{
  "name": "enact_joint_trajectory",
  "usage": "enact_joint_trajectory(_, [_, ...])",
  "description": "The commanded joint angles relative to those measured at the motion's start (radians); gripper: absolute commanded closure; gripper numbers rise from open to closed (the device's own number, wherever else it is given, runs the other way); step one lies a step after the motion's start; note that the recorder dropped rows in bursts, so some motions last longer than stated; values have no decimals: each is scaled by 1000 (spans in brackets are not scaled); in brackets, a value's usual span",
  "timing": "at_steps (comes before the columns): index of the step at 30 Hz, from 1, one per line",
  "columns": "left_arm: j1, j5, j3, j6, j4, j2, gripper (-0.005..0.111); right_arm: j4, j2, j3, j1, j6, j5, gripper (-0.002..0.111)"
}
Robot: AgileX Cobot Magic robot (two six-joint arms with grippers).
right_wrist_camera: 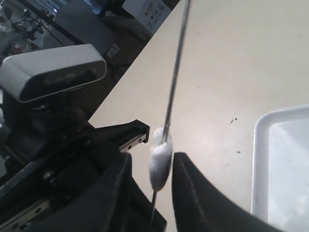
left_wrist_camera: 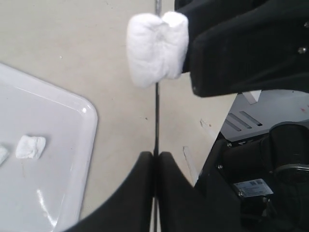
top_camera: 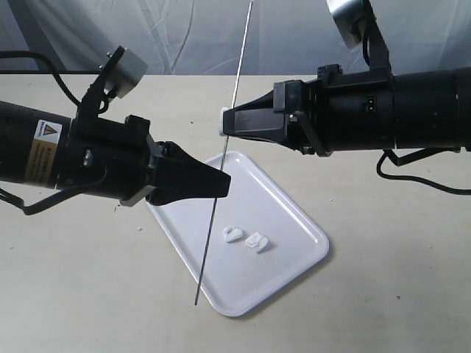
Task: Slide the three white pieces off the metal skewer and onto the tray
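Note:
The metal skewer (top_camera: 234,95) stands steeply tilted over the tray (top_camera: 294,213). My left gripper (top_camera: 223,184) is shut on its lower part; in the left wrist view the fingers (left_wrist_camera: 140,193) pinch the skewer (left_wrist_camera: 156,121). One white piece (left_wrist_camera: 157,48) is still threaded higher up the rod. My right gripper (right_wrist_camera: 152,158) is open with this white piece (right_wrist_camera: 160,162) between its fingers; one finger (right_wrist_camera: 193,188) touches it, and a gap shows on the other side. Two white pieces (top_camera: 233,234) (top_camera: 257,242) lie loose on the tray.
The tray's rounded corner (left_wrist_camera: 84,125) lies just beside the skewer in the left wrist view. The beige tabletop (top_camera: 383,294) surrounds the tray. The skewer's lower tip (top_camera: 197,301) hangs near the tray's front edge. A white backdrop (top_camera: 184,37) hangs behind.

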Motion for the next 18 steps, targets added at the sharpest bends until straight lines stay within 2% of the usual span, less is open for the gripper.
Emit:
enact_joint_trajectory(1, [1,-1,-6,3,-5,0,107,10,14,1,-3,-4,-12,80])
enact_joint_trajectory(3, [1,-1,-6,3,-5,0,107,10,14,1,-3,-4,-19,83])
enact_joint_trajectory(8, [1,-3,-6,3,5,0,107,12,14,1,-3,-4,-26,107])
enact_joint_trajectory(18, [-1,-43,-6,-1,11,0,107,69,14,1,-3,-38,-43,109])
